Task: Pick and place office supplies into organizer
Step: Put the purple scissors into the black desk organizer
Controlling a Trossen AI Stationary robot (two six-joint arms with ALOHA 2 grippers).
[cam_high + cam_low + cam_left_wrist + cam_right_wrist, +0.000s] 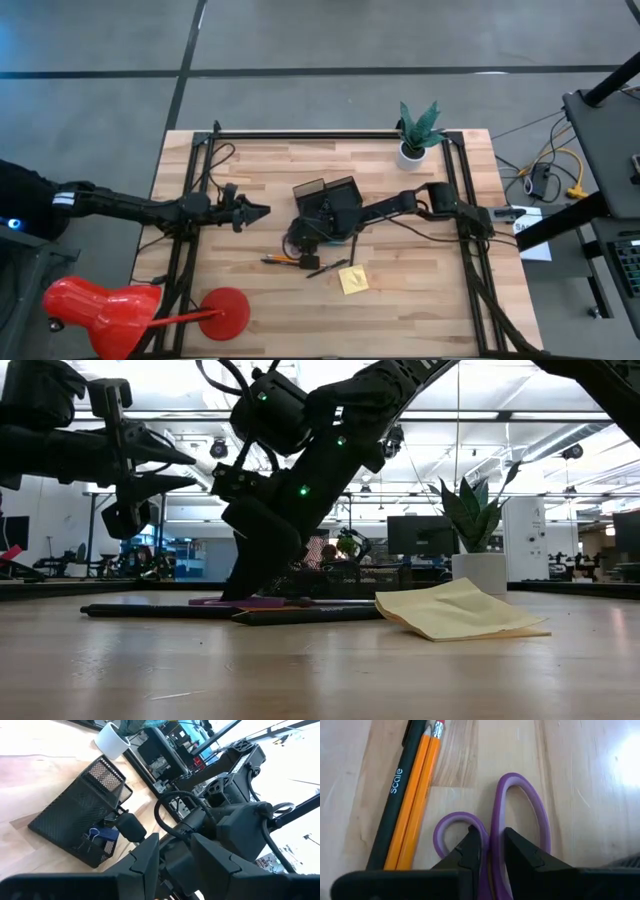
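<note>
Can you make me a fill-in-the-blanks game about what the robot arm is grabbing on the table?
1. The right end effector is pinching the handles of the purple ____.
2. Beside the black pen lie two ____ pencils.
3. The sticky-note pad is coloured ____.
4. The plant stands in a ____ pot.

Missing words: scissors, orange, yellow, white.

Grey floor crossed by dark seams surrounds light wood-plank table. Red desk lamp at table's near-left corner. White pot with green plant at far edge. Low view: open office, ceiling strip lights, dark monitors, white column.
</note>
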